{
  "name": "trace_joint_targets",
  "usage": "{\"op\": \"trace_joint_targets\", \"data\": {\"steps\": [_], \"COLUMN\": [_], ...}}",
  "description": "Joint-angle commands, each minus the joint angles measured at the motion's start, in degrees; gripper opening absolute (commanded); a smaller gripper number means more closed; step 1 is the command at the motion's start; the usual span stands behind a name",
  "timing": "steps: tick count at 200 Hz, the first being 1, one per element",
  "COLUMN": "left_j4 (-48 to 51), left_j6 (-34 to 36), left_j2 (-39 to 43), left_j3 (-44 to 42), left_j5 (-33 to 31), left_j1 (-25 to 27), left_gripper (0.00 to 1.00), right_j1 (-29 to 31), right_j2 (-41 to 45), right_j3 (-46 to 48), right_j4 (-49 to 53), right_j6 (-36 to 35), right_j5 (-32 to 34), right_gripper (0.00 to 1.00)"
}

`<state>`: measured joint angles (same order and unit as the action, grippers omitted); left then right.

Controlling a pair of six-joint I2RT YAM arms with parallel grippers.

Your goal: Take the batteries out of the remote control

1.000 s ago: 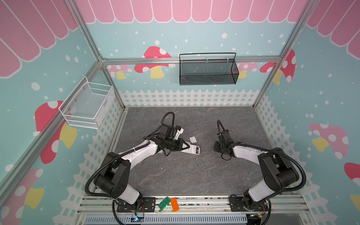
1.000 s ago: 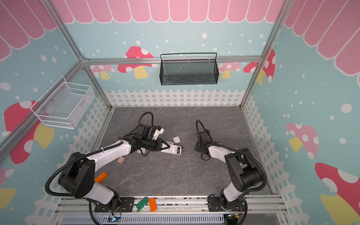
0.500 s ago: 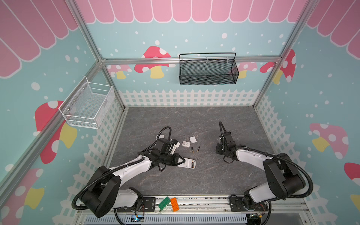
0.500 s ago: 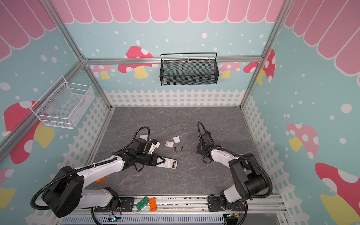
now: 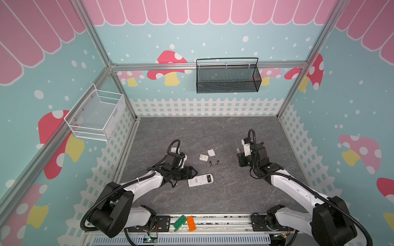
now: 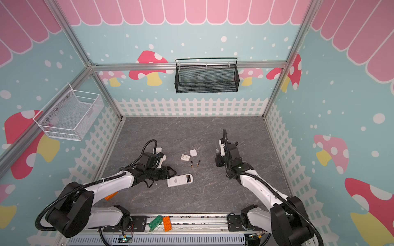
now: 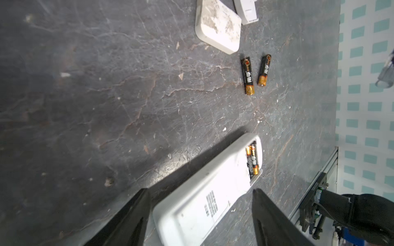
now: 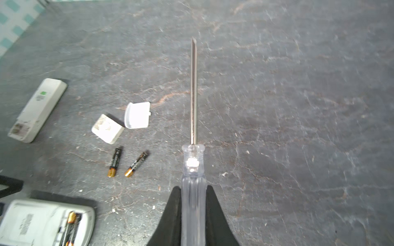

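Two black batteries (image 7: 247, 76), orange-gold ends, lying loose; seemingly two more inside remote (image 7: 202, 204)

Floor (image 5: 213, 132) was a dark grey stone-look mat, veined and scuffed, with pale crumbs visible in the wrist views. Walls were teal print with white dots and red-and-yellow mushrooms (image 5: 170, 58), a white picket fence band (image 5: 204, 107) along the base and a pink scalloped awning (image 5: 191, 10) up top. Aluminium extrusion frame (image 5: 283, 64) ran up the corners and across the back wall. Black mesh basket (image 5: 227, 78) hung on that back bar. White wire basket (image 5: 96, 116) was mounted on the left wall. At the front edge, an aluminium rail (image 5: 223, 222) carried a green brick (image 5: 180, 221) and an orange brick (image 5: 191, 223) side by side. Lighting was even and diffuse, with soft shadows only.
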<state>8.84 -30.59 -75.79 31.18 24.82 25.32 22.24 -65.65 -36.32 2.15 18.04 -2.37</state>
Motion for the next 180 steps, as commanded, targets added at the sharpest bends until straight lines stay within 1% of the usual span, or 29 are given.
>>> {"op": "trace_joint_targets", "data": {"steps": [1, 7, 15, 18, 33, 44, 67, 76, 88, 101, 113, 126, 139, 162, 180], "left_j4": [1.31, 2.04, 2.48, 2.58, 3.06, 3.22, 3.45, 3.45, 4.16, 5.41, 7.10, 8.26, 9.20, 9.57, 9.30], "left_j6": [3.79, 5.24, 7.09, 7.82, 12.54, 15.20, 19.21, 20.43, 22.43, 24.50, 25.21, 25.13, 24.19, 18.65, 12.89], "left_j2": [2.83, 3.44, 4.61, 5.08, 6.86, 8.07, 9.63, 9.93, 9.88, 9.76, 9.37, 8.98, 8.18, 7.03, 6.17], "left_j3": [2.09, 2.97, 3.58, 3.73, 5.37, 6.92, 10.55, 11.44, 12.39, 13.00, 14.04, 15.33, 16.70, 18.73, 19.88], "left_j5": [-0.47, 0.31, 1.66, 2.04, 4.56, 7.04, 13.36, 16.45, 20.54, 22.35, 22.52, 24.77, 26.07, 27.98, 28.83], "left_j1": [-1.10, -1.55, -1.55, -2.86, -3.93, -5.76, -9.45, -10.38, -10.81, -10.83, -10.86, -10.82, -10.30, -9.55, -9.02], "left_gripper": [0.86, 0.88, 0.89, 0.89, 0.91, 0.91, 0.91, 0.89, 0.88, 0.87, 0.86, 0.86, 0.84, 0.83, 0.82], "right_j1": [0.35, 0.35, 0.35, 0.34, 0.35, 0.35, 0.38, 0.42, 0.66, 1.20, 2.61, 4.53, 6.60, 9.71, 12.90], "right_j2": [2.46, 2.69, 2.94, 3.04, 3.40, 3.65, 3.84, 3.77, 3.56, 3.27, 3.40, 4.12, 5.13, 7.75, 9.66], "right_j3": [1.31, 1.42, 1.53, 1.72, 2.53, 2.92, 4.41, 4.98, 5.51, 5.74, 5.90, 6.61, 7.87, 10.39, 11.64], "right_j4": [-4.67, -5.30, -5.81, -6.11, -7.45, -7.81, -9.46, -10.17, -10.49, -10.53, -10.52, -10.98, -12.69, -16.62, -18.10], "right_j6": [-10.67, -13.17, -16.03, -17.17, -20.53, -23.18, -27.07, -28.83, -30.45, -31.14, -32.09, -33.81, -35.44, -36.92, -41.39], "right_j5": [-7.65, -10.14, -12.79, -13.68, -17.06, -20.01, -25.46, -28.16, -30.57, -31.37, -29.85, -28.29, -24.89, -17.21, -9.79], "right_gripper": [0.03, 0.00, 0.00, 0.00, 0.00, 0.00, 0.00, 0.00, 0.00, 0.00, 0.00, 0.00, 0.00, 0.00, 0.00]}}
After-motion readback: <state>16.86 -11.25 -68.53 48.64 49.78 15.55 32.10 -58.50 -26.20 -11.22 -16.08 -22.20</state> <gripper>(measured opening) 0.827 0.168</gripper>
